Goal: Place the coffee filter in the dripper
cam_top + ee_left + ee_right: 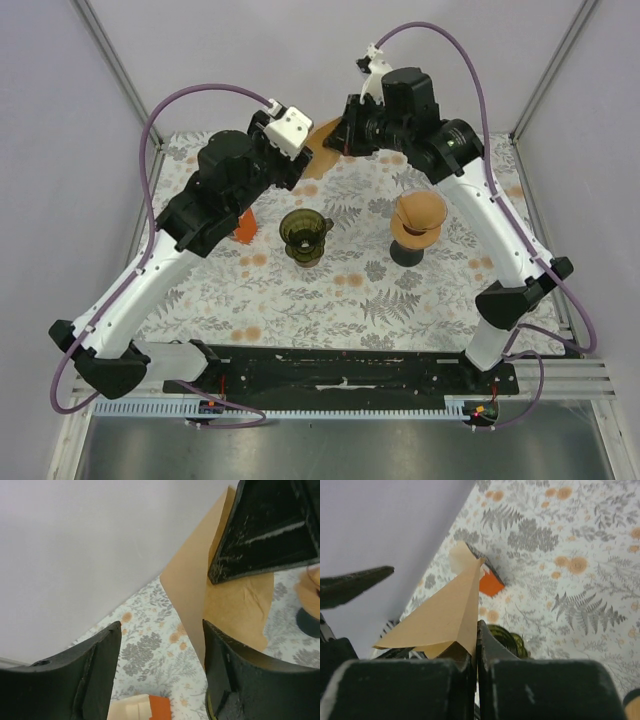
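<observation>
Dripper [304, 236]: green-tinted, upright at the centre of the flowered table [350, 300], nearer than both grippers.
Filter stack [419, 212]: on a dark stand at 3 o'clock of the dripper.
Orange box [244, 227]: at 9 o'clock of the dripper, partly under the left arm.
Left arm: rises from the near-left base and reaches toward 12 o'clock.
Left gripper [161, 625]: jaws wide apart, gripping nothing.
Right arm: rises from the near-right base, wrist turned toward 9 o'clock.
Right gripper [476, 630]: jaws closed on a corner of the coffee filter [445, 615].
Coffee filter position: in the air at 12 o'clock of the dripper, beyond it, between the two grippers, just beside the left gripper's right finger [250, 680].
Hidden: overhead, both wrists cover only edges of the filter. Whether the filter touches that finger cannot be told.
</observation>
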Robot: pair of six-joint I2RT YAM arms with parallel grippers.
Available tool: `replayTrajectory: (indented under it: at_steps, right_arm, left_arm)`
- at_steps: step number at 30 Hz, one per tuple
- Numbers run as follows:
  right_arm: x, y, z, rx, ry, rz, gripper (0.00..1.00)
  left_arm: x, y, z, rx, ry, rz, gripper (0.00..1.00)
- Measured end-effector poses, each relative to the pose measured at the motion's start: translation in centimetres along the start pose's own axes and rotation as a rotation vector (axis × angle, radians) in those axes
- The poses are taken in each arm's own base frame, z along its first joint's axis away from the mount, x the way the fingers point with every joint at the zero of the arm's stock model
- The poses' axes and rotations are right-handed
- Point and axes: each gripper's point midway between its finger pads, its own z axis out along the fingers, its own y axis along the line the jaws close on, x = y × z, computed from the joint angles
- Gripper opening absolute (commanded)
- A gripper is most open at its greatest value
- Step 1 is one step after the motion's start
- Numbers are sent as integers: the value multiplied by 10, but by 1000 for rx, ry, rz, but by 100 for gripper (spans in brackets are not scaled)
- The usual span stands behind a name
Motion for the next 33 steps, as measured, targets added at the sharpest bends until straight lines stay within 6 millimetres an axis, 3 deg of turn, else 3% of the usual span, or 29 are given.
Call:
replayTrajectory:
  at_steps: [5,8,12,16,20,25,28,33]
  right_arm:
    - [53,3,-5,28,209,-50,0]
    - [91,-3,-1,59,357,-51,0]
    - [130,-8,5,90,502,-48,0]
    - [149,-7,3,102,572,-50,0]
    - [153,-8,3,108,589,-49,0]
    - [160,-12,10,117,612,-43,0]
    - [165,-15,14,124,627,-40,0]
    - [170,-18,16,131,643,-37,0]
  left_arm:
    - [-7,-11,-15,97,29,-79,83]
    - [-9,-22,-25,174,46,-121,84]
    - [10,-43,-31,261,137,-171,84]
    - [36,-64,-29,327,236,-204,84]
    - [52,-79,-31,375,287,-231,83]
    - [80,-92,-33,386,357,-248,64]
    - [96,-87,-28,330,405,-234,54]
    - [104,-75,-25,261,427,-219,32]
